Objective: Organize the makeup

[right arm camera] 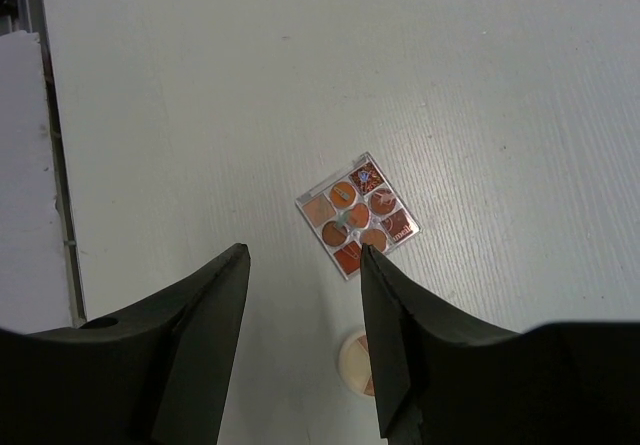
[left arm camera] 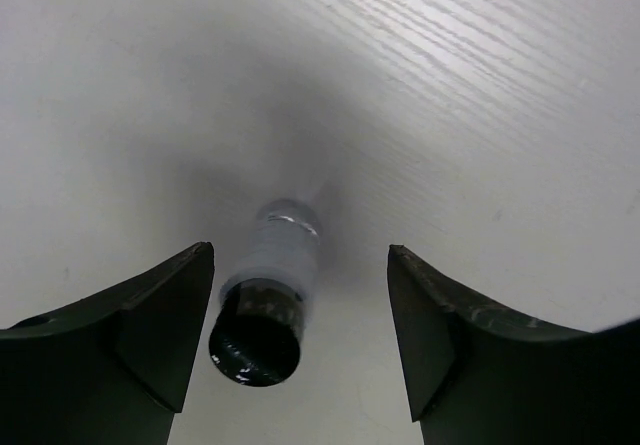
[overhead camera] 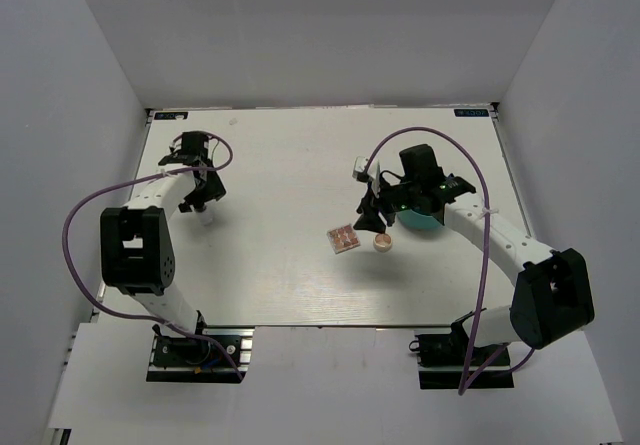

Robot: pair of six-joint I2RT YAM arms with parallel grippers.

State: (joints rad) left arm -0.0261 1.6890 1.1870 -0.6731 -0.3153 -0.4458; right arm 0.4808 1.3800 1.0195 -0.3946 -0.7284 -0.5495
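Three makeup items in view: one tube [left arm camera: 262,300], one palette [right arm camera: 357,215], one compact [right arm camera: 353,363]. One teal cup [overhead camera: 425,223] as well (mostly under the right arm). No bottle or pencil seen.

Left fingers [left arm camera: 140,325] are spread, and the tube lies in the gap between them, touching neither. Its long axis runs away from the wrist camera along the gap, black end nearest. Judgement: closing would pinch it across its width.

Right fingers [right arm camera: 190,335] are spread and empty. The palette lies flat on the counter [overhead camera: 280,165] just beyond their tips, and the compact sits partly hidden beside one finger.

The left arm is nearer the tube and well apart from the other two items; the right arm is nearer those.
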